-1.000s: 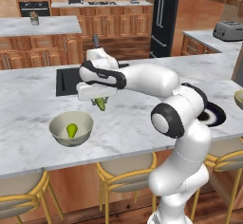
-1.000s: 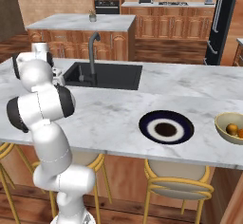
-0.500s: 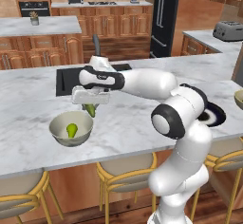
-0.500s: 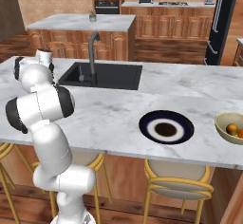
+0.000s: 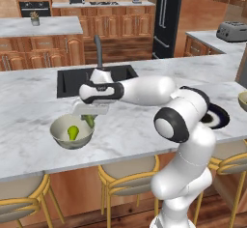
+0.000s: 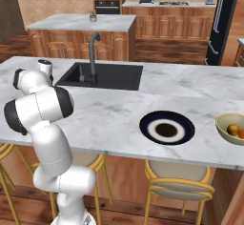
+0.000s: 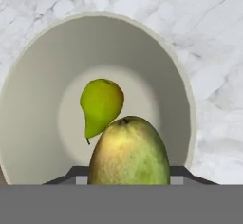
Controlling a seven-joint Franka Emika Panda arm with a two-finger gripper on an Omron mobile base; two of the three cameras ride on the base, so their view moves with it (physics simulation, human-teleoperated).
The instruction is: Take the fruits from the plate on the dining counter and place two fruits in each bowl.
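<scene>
The white arm's two-finger pincer (image 5: pixel 89 118) is hanging just above the near bowl, a round, deep, glossy cream-olive bowl (image 5: pixel 61 136) sitting on the long white-grey veined marble bench (image 5: pixel 144 125). The pincer is gripping the yellow-green oblong fruit (image 7: pixel 129 152) — in the hand view it is rising between the finger tips, over the bowl's (image 7: pixel 38 76) hollow. Inside that bowl the small green pear (image 7: pixel 100 104) is lying on the floor of the bowl, its narrow stem end pointing past the held fruit (image 5: pixel 90 121).

Further along the bench, to the arm's right, the round flat glossy black-navy plate with a white ring around a dark brown centre (image 6: pixel 167 127) is lying bare. Beyond it, near the bench end, the second cream-olive bowl (image 6: pixel 229 123) is holding the round orange (image 6: pixel 233 129) and, just beside it, the brownish-orange round fruit (image 6: pixel 241 134). The black inset sink (image 6: pixel 102 75) with its dark tap (image 6: pixel 92 52) is sitting behind the arm — well apart from both bowls.
</scene>
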